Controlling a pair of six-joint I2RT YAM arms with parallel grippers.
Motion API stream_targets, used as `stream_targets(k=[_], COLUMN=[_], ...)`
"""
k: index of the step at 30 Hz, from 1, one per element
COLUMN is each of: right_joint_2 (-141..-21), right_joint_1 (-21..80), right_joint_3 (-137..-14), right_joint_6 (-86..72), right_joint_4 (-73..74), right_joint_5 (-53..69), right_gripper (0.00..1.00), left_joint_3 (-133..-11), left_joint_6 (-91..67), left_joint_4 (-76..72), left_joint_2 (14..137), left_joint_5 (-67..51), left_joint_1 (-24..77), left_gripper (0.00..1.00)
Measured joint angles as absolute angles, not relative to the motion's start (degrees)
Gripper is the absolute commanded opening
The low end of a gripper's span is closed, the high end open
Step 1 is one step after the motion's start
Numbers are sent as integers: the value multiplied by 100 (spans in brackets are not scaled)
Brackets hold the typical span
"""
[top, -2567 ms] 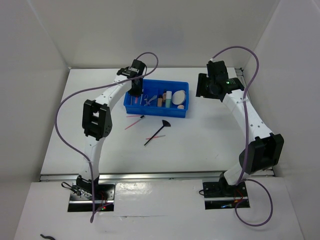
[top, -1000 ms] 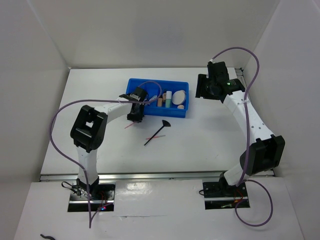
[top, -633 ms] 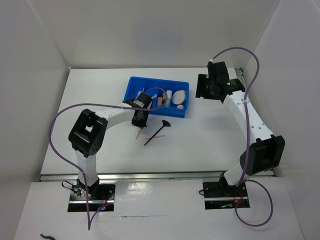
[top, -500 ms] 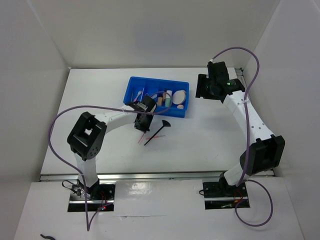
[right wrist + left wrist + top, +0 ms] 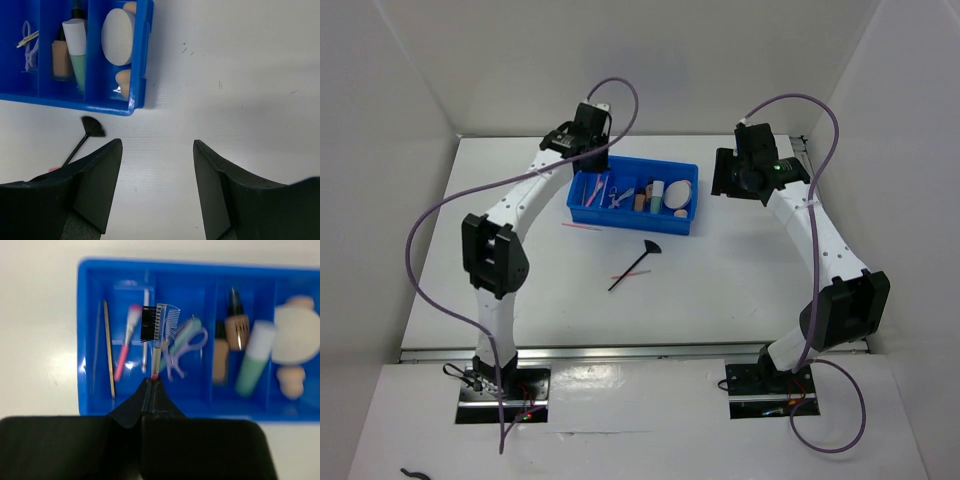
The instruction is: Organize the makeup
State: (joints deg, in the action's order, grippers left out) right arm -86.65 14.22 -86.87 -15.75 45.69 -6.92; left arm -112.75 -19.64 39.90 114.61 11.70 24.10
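Note:
My left gripper [image 5: 151, 382] is shut on the pink end of a thin stick [image 5: 156, 356] with a comb-and-bristle head. It holds the stick above the left compartments of the blue tray [image 5: 87, 407], and in the top view it [image 5: 590, 158] hangs over the tray's far left end. In the tray lie a pink brush [image 5: 125, 342], a thin tan stick [image 5: 107, 350], two beige bottles [image 5: 220, 357], a mint-green tube [image 5: 252, 357], a round puff [image 5: 297, 335] and a peach sponge [image 5: 292, 381]. A black brush [image 5: 635, 262] and two pink sticks [image 5: 582, 227] lie on the table. My right gripper [image 5: 156, 142] is open and empty.
Small lilac-handled scissors [image 5: 182, 342] lie in the tray's second compartment. The tray [image 5: 582, 213] stands at the table's middle back. White walls enclose the table on the left, back and right. My right gripper [image 5: 732, 175] hovers just right of the tray.
My left gripper was low over the table by the pink sticks and black brush. It has risen and moved back over the tray's left end with a stick in it. The right arm has not moved.

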Motion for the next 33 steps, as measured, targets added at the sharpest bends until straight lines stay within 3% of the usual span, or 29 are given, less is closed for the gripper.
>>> stream_targets(k=[5, 7, 9, 10, 12, 14, 16, 17, 18, 21, 22, 25, 26, 28, 33], right_joint_2=[-8665, -8667, -8676, -8680, -8709, -8761, -8825, -8838, -8851, -8858, -8858, -8858, -8858, -8855, -8855], right_joint_1=[1422, 1422, 1422, 1422, 1422, 1422, 1422, 1422, 1422, 1422, 1422, 1422, 1422, 1426, 1448], right_joint_3=[-8687, -8687, -8687, -8687, -8687, -8691, -8700, -8700, -8700, -8700, -8702, -8700, -8700, -8700, -8700], right_joint_6=[-1575, -1573, -1573, -1573, -1573, -1573, -1573, -1573, -1575, -1577, -1577, -1577, -1577, -1579, -1579], right_joint_4=[4567, 4569, 4569, 4569, 4574, 4574, 4576, 4578, 4580, 4591, 4591, 4598, 4598, 4598, 4598], right_joint_5=[-762, -781, -816, -825, -840, -845, -847, -849, -845, -843, -843, -840, -843, -836, -814], right_gripper=[67, 67, 67, 67, 68, 68, 68, 68, 68, 68, 68, 68, 68, 68, 68], left_joint_3=[-12455, -12571, -12693, -12715, -12720, -12704, -12567, -12479, -12283, -11236, -10805, -9459, -9080, -8305, -7052], left_joint_6=[-1964, -1949, -1970, -1975, -1994, -2014, -2003, -2012, -2032, -2182, -2248, -2565, -2700, -3046, -3835], left_joint_4=[4047, 4101, 4178, 4200, 4265, 4263, 4169, 4176, 4093, 3876, 3800, 3551, 3492, 3352, 3177], left_joint_2=[12672, 12984, 13288, 13386, 13463, 13441, 13281, 13174, 12993, 12055, 11677, 10503, 10193, 9649, 9494], left_joint_5=[1406, 1459, 1520, 1525, 1511, 1500, 1494, 1496, 1511, 1525, 1533, 1568, 1568, 1483, 1028], left_joint_1=[2202, 2154, 2112, 2088, 2023, 1959, 1914, 1890, 1876, 1868, 1872, 1876, 1874, 1841, 1564], left_gripper=[3, 37, 55, 72, 83, 84, 77, 70, 53, 31, 28, 35, 49, 66, 68])
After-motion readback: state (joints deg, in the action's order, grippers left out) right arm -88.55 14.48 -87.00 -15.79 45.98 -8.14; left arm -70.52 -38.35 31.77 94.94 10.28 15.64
